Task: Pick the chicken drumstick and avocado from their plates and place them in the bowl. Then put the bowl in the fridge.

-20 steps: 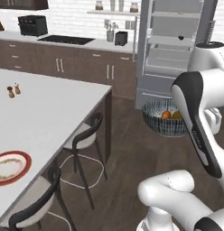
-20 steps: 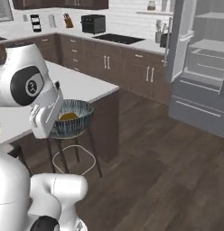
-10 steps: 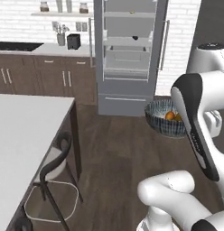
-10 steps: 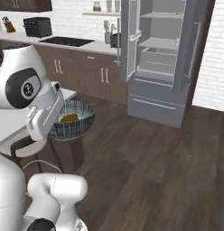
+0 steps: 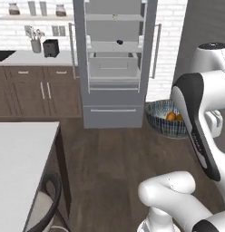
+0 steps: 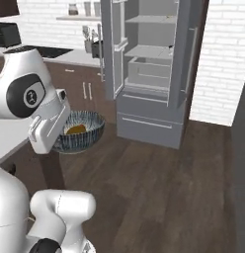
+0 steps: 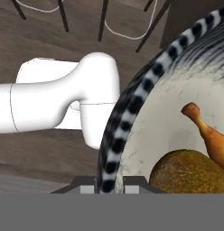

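My gripper is shut on the rim of the dark patterned bowl, holding it in the air beside the arm. Inside on the cream lining lie the orange-brown chicken drumstick and the round olive-brown avocado, side by side. The bowl hangs at the right of the left base view and at the left of the right base view, where the bowl shows orange inside. The grey fridge stands ahead with its upper doors open onto white shelves and a drawer; the fridge is some way beyond the bowl. The plates are out of view.
A white island counter with a dark stool lies at the lower left. Brown cabinets with a black toaster run left of the fridge. Bare wood floor stretches to the fridge. A dark wall stands at the right.
The whole picture has swung as the base turned and drove: the fridge has come from the right to the middle and looks nearer. The bowl stays held in the same place beside the arm.
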